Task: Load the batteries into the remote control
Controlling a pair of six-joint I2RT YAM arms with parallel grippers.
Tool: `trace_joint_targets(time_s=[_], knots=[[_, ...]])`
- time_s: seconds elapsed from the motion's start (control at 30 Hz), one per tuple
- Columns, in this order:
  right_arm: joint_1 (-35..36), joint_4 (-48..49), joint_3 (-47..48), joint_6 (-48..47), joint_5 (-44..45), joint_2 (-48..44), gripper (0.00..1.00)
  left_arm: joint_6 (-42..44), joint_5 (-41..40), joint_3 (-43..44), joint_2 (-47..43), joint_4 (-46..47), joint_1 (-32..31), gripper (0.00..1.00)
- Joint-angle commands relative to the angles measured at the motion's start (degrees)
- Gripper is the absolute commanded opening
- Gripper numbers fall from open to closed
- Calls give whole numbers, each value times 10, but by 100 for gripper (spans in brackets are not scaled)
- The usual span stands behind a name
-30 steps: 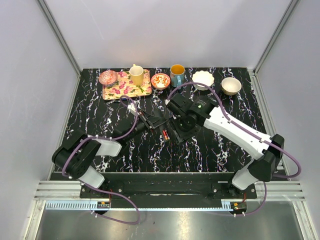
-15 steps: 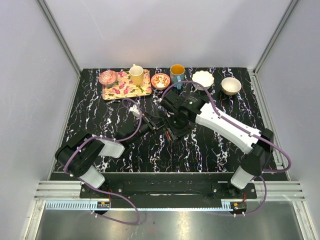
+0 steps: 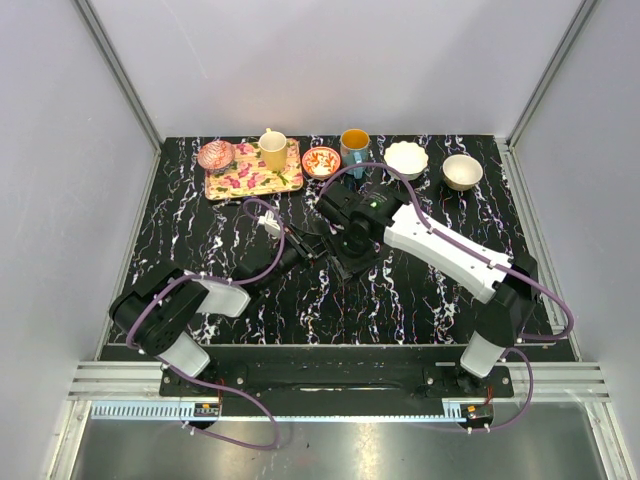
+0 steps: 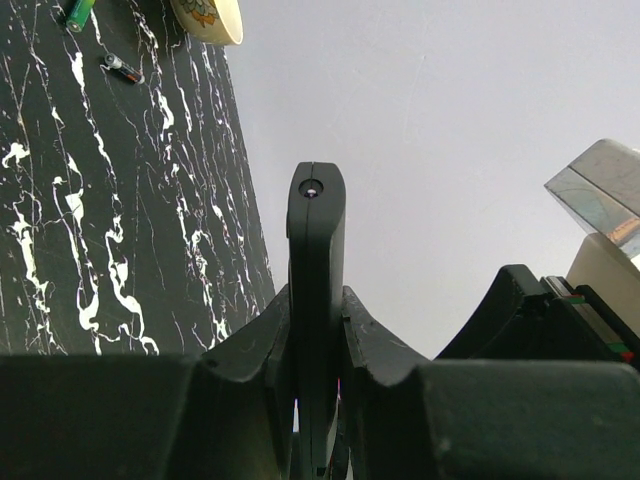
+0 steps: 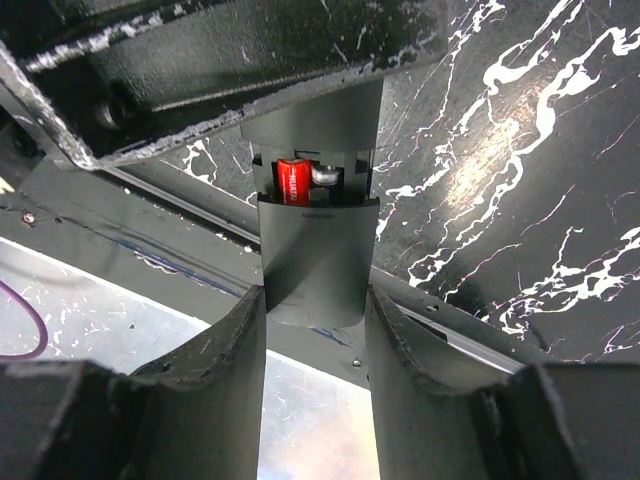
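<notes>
The remote control [image 4: 316, 230] stands edge-on between the fingers of my left gripper [image 4: 316, 300], which is shut on it. From the right wrist its underside [image 5: 318, 260] shows, with a red battery [image 5: 295, 182] lying in the open compartment above the cover panel. My right gripper [image 5: 316, 300] is closed on the panel's two sides. Seen from above, both grippers, left [image 3: 303, 250] and right [image 3: 342, 266], meet over the table's middle and hide the remote. Two loose batteries, a green one [image 4: 78, 12] and a small one [image 4: 122, 68], lie on the table.
Along the far edge stand a floral tray [image 3: 250, 182] with a pink bowl [image 3: 215, 155] and yellow cup [image 3: 273, 150], a red bowl [image 3: 321, 161], a blue mug [image 3: 354, 150] and two white bowls [image 3: 406, 158] [image 3: 462, 171].
My right arm has swung left and slightly away, closing in on the left gripper. It now covers the battery in the remote's open compartment. Both grips are unchanged.
</notes>
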Motion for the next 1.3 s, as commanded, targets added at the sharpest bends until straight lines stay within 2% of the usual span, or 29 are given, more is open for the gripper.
trace_joint_targets(time_s=[0.0,0.9,1.17,1.27], knots=[[5,13,27,1,5,7,0,3,-23,12,-25,22,-5,0],[4,22,28,-11,33,26,0,-22,-14,5,-32,50,-16,0],[4,12,35,-11,37,24,15,-41,-13,3,-27,64,-17,0],[4,8,35,-13,41,25,18,-48,-12,5,-25,66,-17,0]])
